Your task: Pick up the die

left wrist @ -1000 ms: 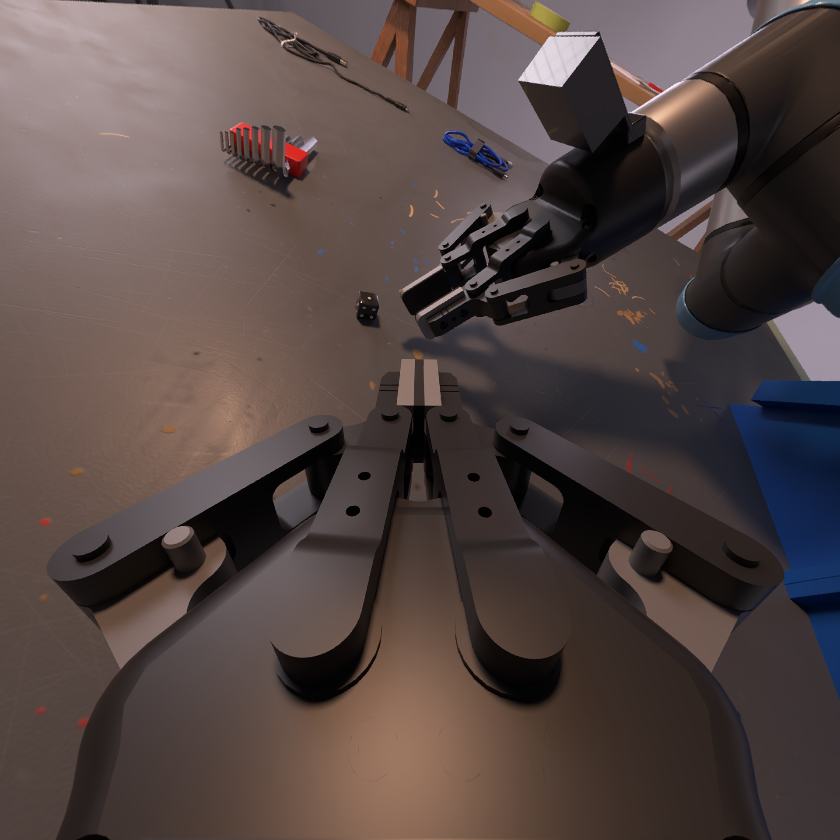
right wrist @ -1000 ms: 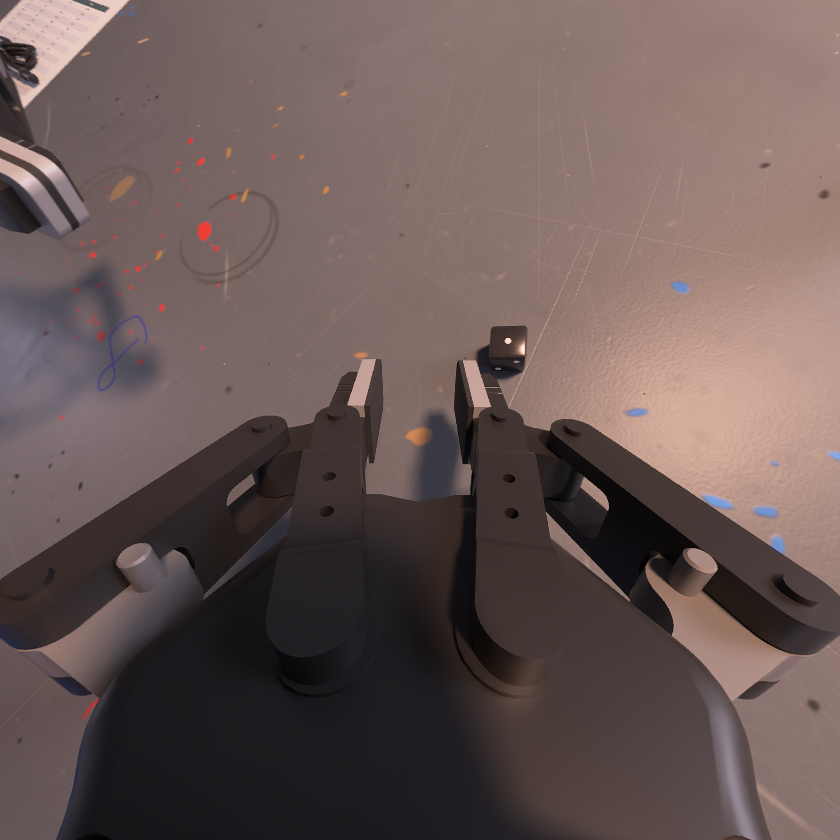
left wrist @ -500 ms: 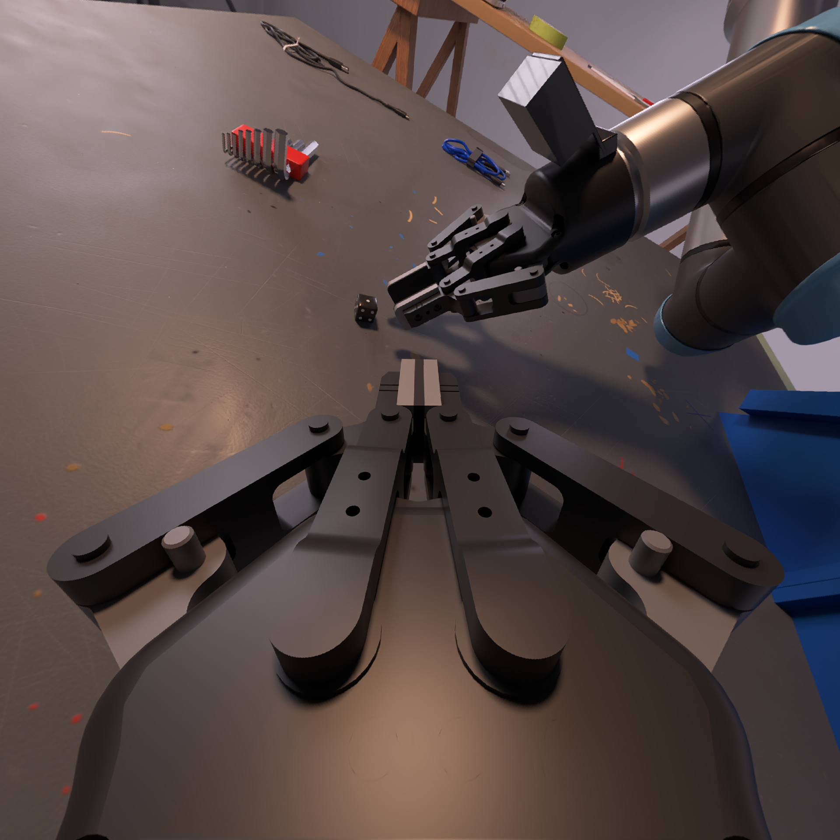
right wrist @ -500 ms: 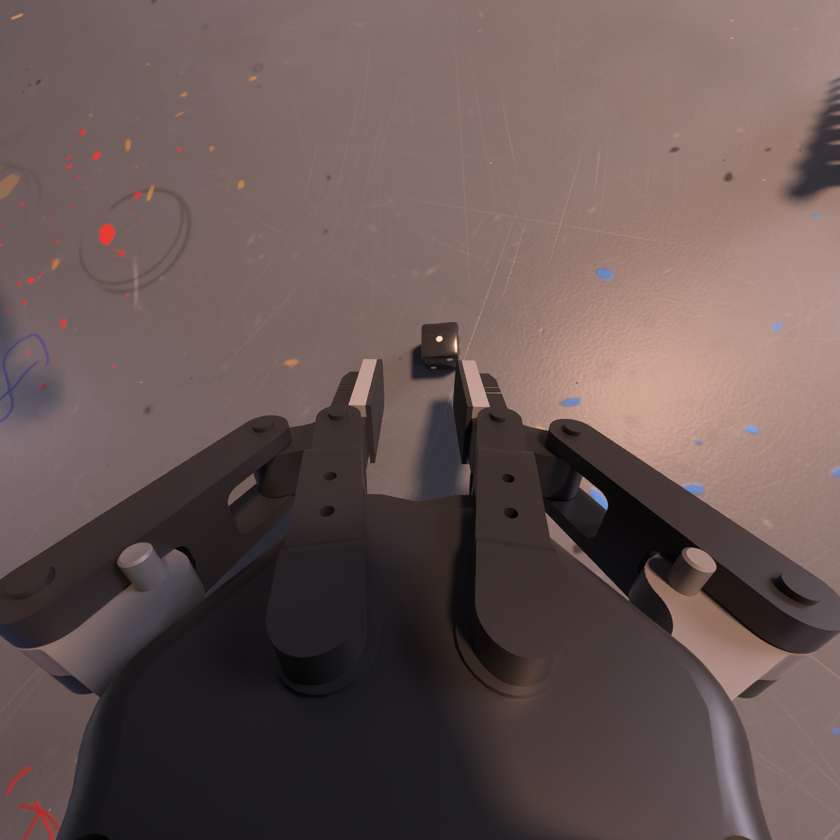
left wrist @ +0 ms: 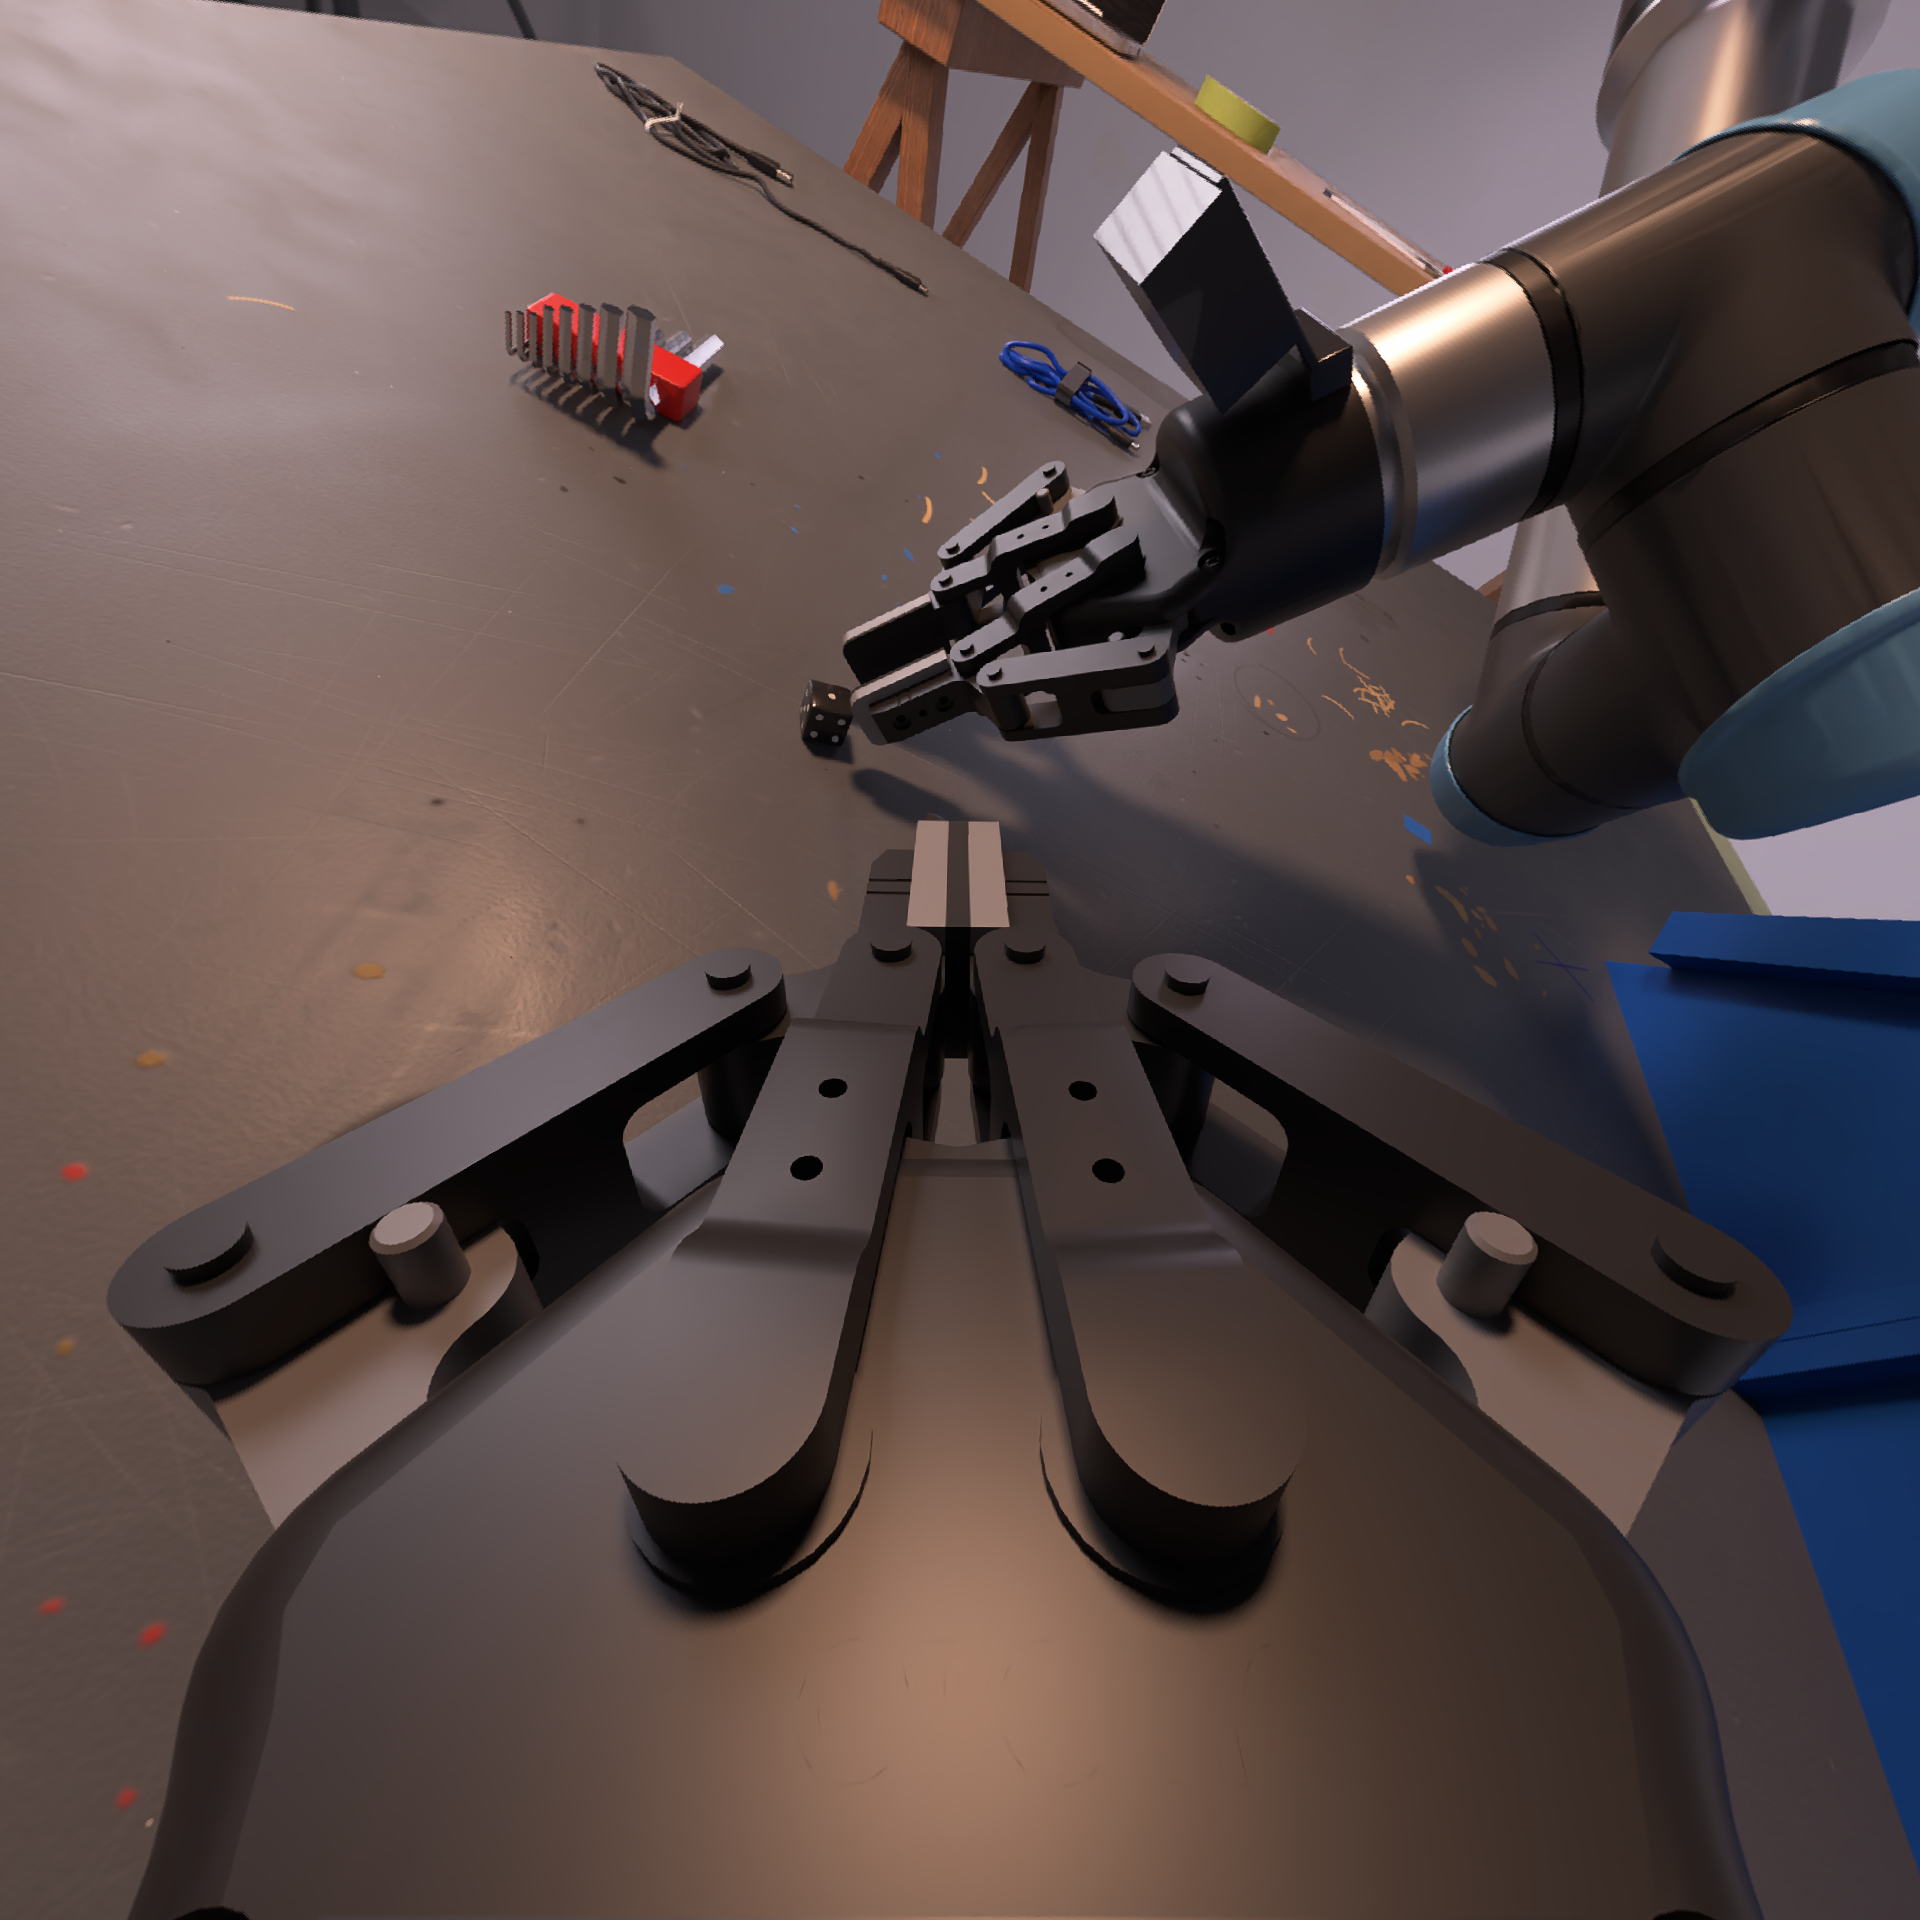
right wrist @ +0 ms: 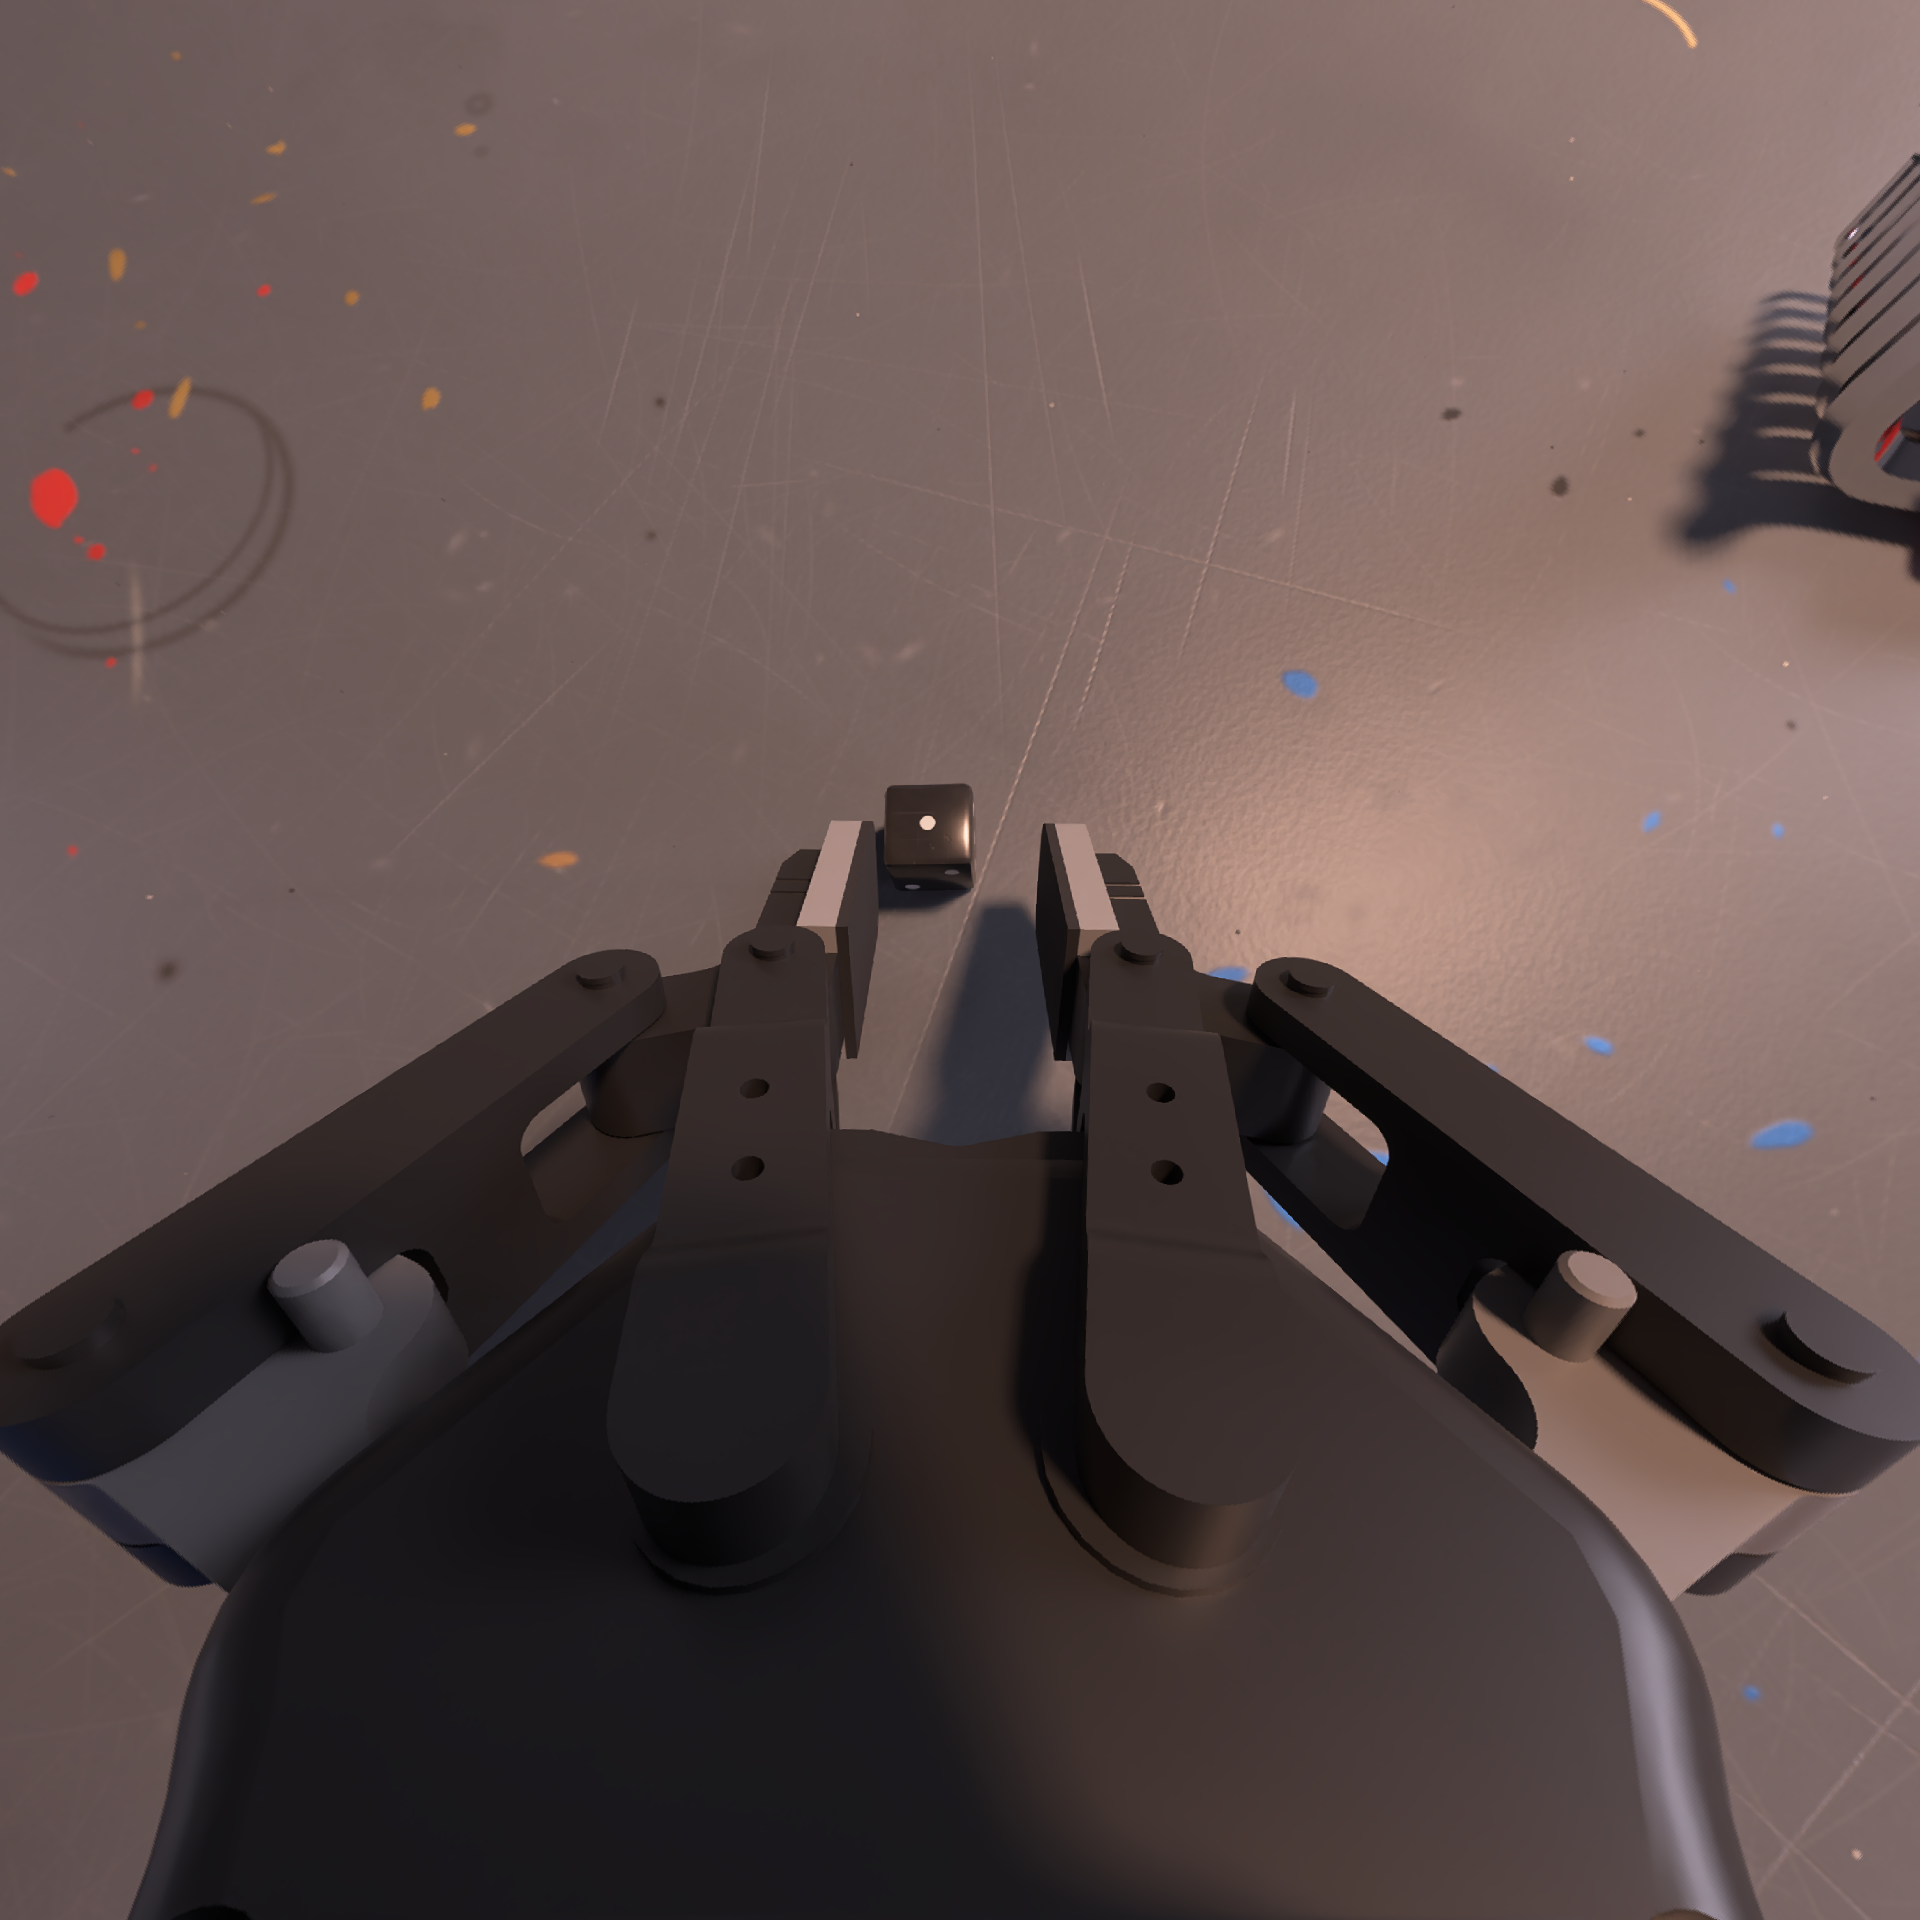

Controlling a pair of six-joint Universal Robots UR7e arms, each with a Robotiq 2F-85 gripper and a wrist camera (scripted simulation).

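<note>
A small black die (right wrist: 928, 837) with white pips lies on the dark table; it also shows in the left wrist view (left wrist: 826, 713). My right gripper (right wrist: 954, 873) is open and empty, its fingertips just short of the die, which sits close to the left fingertip (right wrist: 831, 871). In the left wrist view the right gripper (left wrist: 883, 675) hovers low beside the die, on its right. My left gripper (left wrist: 956, 871) is shut and empty, above the table nearer than the die.
A red holder with several grey metal bits (left wrist: 608, 348) stands at the back; its edge shows in the right wrist view (right wrist: 1875, 332). A blue cable (left wrist: 1070, 384), a black cable (left wrist: 717, 145), a blue bin (left wrist: 1797, 1132) on the right, and a wooden trestle (left wrist: 977, 135) beyond the table.
My right gripper has moved toward the die, bringing it from right of the fingers to between the fingertips' line. The left gripper has stayed shut but shifted slightly.
</note>
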